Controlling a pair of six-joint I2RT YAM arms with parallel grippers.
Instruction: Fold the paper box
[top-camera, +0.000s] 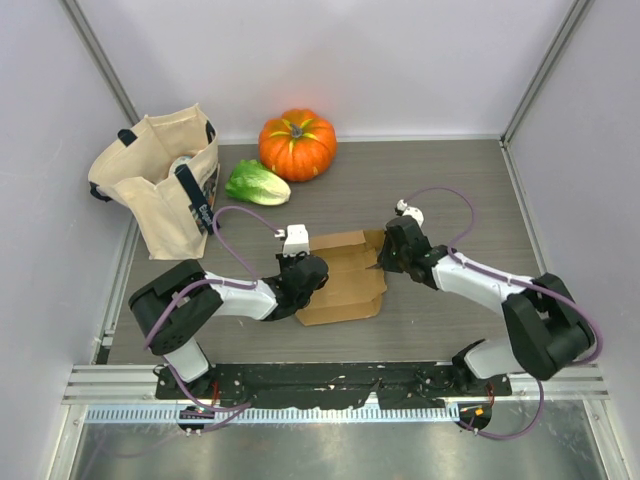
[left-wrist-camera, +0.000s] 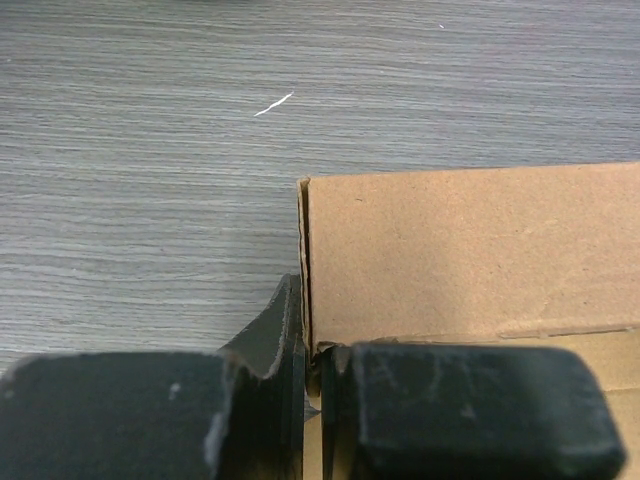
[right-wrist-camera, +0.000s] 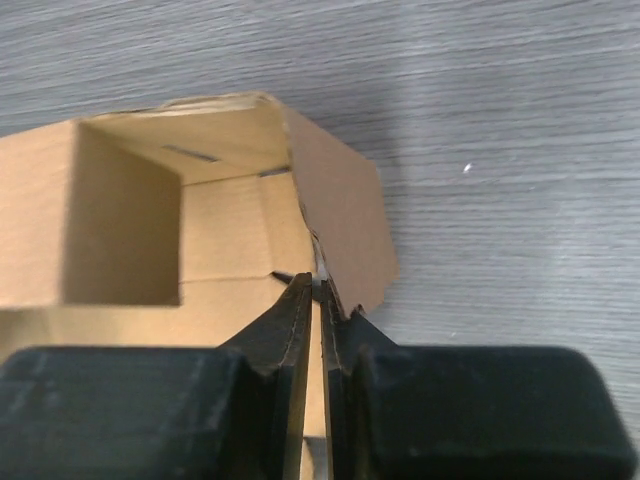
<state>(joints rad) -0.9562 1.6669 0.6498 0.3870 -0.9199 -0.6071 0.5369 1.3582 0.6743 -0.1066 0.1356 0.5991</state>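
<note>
The tan-brown paper box (top-camera: 345, 275) lies partly folded on the grey table, between the two arms. My left gripper (top-camera: 308, 275) is shut on the box's left side wall; in the left wrist view the jaws (left-wrist-camera: 312, 345) pinch the upright cardboard edge (left-wrist-camera: 305, 260). My right gripper (top-camera: 385, 262) is closing on the box's right side; in the right wrist view the jaws (right-wrist-camera: 320, 300) straddle the angled side flap (right-wrist-camera: 345, 225) beside the open box cavity (right-wrist-camera: 125, 225).
An orange pumpkin (top-camera: 297, 144) and a green lettuce (top-camera: 257, 183) sit at the back. A beige canvas tote bag (top-camera: 160, 185) stands at the back left. Metal frame posts (top-camera: 540, 70) and white walls enclose the table.
</note>
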